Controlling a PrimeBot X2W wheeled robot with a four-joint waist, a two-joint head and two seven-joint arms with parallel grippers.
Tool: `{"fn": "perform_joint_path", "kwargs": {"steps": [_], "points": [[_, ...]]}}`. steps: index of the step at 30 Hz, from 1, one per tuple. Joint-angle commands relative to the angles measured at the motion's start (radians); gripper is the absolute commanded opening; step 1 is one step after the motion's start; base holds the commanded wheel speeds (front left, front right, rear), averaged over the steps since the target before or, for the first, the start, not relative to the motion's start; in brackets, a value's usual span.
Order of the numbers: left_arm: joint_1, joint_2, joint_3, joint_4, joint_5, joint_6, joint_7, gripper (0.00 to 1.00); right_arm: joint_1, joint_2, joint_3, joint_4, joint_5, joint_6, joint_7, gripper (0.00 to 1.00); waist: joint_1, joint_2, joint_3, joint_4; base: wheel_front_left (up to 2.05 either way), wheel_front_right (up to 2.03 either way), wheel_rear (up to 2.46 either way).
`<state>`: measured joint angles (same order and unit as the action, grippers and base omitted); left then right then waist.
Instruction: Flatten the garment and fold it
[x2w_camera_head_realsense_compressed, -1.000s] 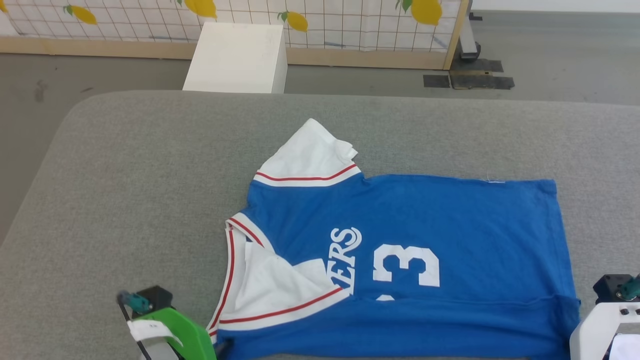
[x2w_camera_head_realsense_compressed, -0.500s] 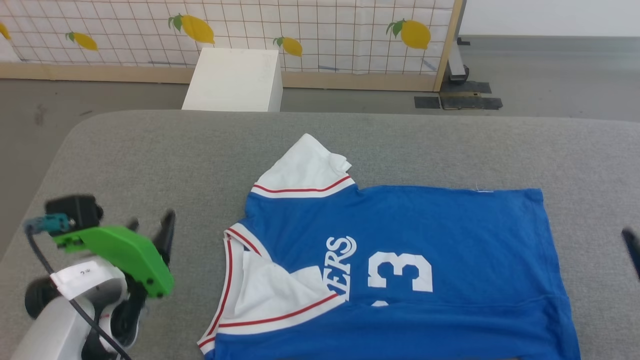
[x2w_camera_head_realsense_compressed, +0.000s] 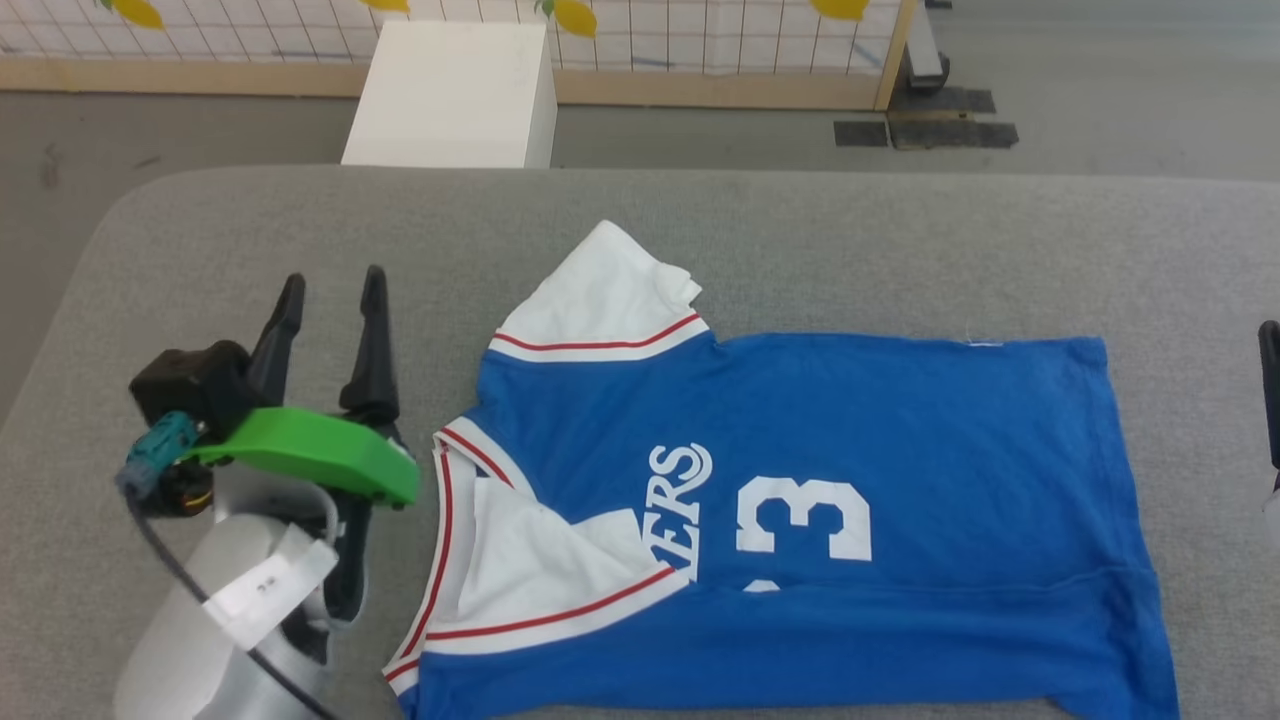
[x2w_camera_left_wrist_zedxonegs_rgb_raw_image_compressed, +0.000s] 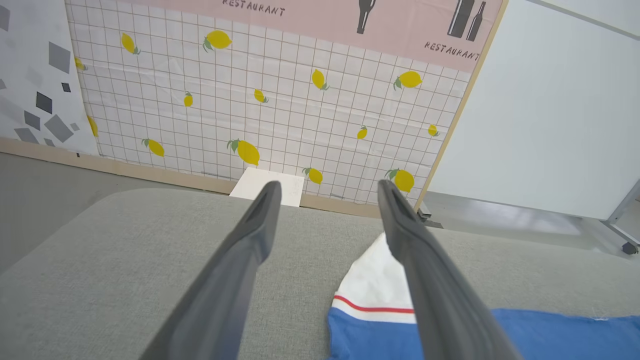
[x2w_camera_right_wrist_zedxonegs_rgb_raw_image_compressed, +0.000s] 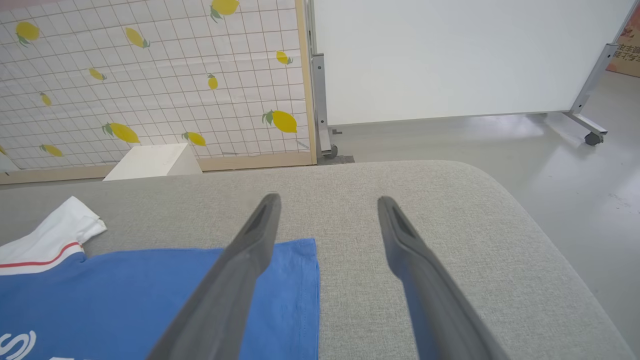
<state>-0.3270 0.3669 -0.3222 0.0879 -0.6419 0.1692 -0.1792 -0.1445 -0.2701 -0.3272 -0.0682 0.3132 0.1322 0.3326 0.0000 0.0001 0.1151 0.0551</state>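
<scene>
left gripper (x2w_camera_head_realsense_compressed: 332, 288): fingers wide apart, empty, just left of the collar (x2w_camera_head_realsense_compressed: 441, 500). garment (x2w_camera_head_realsense_compressed: 800, 420) lies on the table (x2w_camera_head_realsense_compressed: 800, 230), near sleeve (x2w_camera_head_realsense_compressed: 530, 570) flopped over the chest; a pinch there could catch two layers. right gripper (x2w_camera_right_wrist_zedxonegs_rgb_raw_image_compressed: 327, 200): fingers spread, empty, by the hem (x2w_camera_right_wrist_zedxonegs_rgb_raw_image_compressed: 305, 300); a lone tug would skew it.

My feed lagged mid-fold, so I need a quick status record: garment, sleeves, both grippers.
garment: blue jersey lying on the grey padded surface, collar toward the robot's left, hem toward its right
near edge: folded up over the front, hiding part of the lettering
near sleeve: folded in over the body
far sleeve: spread outward, tip crumpled
left gripper: open, empty, beside the collar end
right gripper: open, empty, at the hem end
</scene>
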Motion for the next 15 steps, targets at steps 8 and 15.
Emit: {"fn": "perform_joint_path", "kwargs": {"steps": [8, 15], "points": [[-0.232, -0.086, -0.048, 0.225, 0.019, -0.093, -0.038, 1.00, -0.089, -0.009, 0.022, 0.034, 0.007, -0.002, -0.050, 1.00, 0.0000, -0.0001, 0.160, -0.003, 0.00, 0.00, 0.00], [-0.459, -0.120, -0.089, 0.446, 0.015, -0.157, 0.060, 1.00, -0.194, 0.013, 0.089, 0.050, 0.005, -0.002, -0.070, 1.00, 0.0000, -0.0001, 0.256, -0.042, 0.00, 0.00, 0.00]]}}
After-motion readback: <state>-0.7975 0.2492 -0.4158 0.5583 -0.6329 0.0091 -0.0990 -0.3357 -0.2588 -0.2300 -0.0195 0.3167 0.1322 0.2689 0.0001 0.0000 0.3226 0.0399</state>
